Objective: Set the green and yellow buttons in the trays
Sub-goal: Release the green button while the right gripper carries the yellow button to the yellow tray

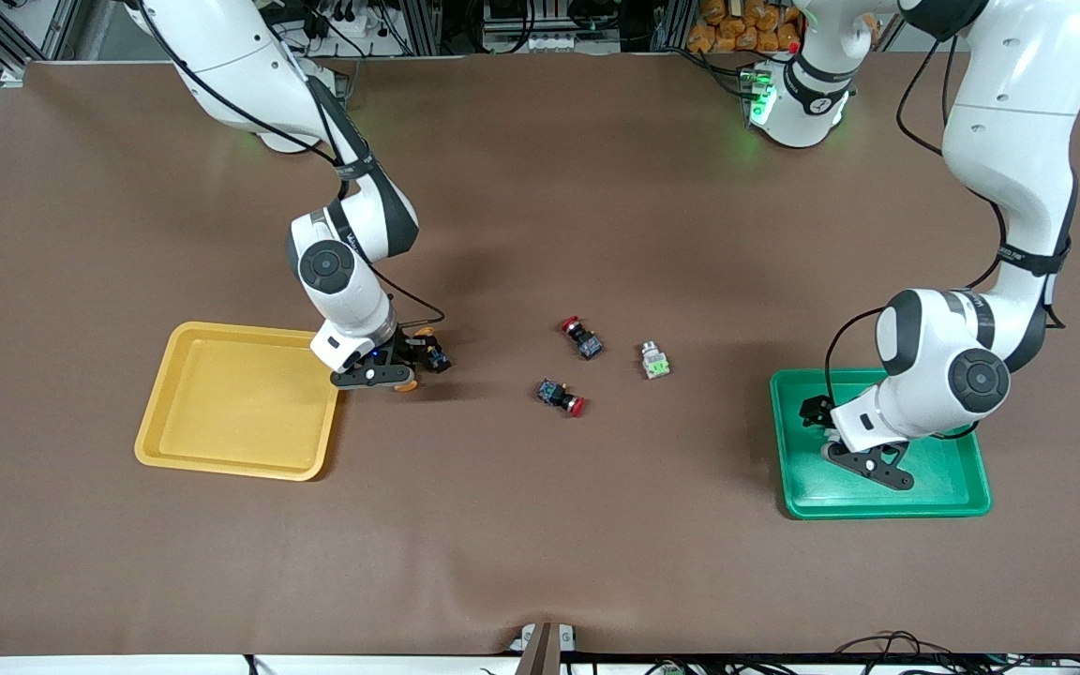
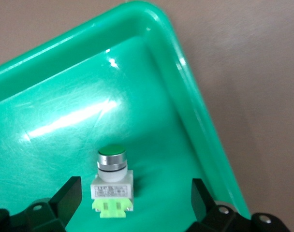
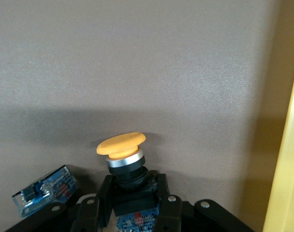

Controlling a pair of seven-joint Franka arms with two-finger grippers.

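Green tray, lower right: left gripper spread over a green button.
Right gripper pinches a yellow button beside the yellow tray.

A wide brown mat of smooth, matte material covers the whole table top. It lies flat near the edge closest to the front camera. Along the farthest edge of the table stand grey metal frame profiles with black cables hanging among them. A pile of small orange-brown objects lies there, toward the left arm's end. The light is even and soft, and a faint green glow falls on the mat.
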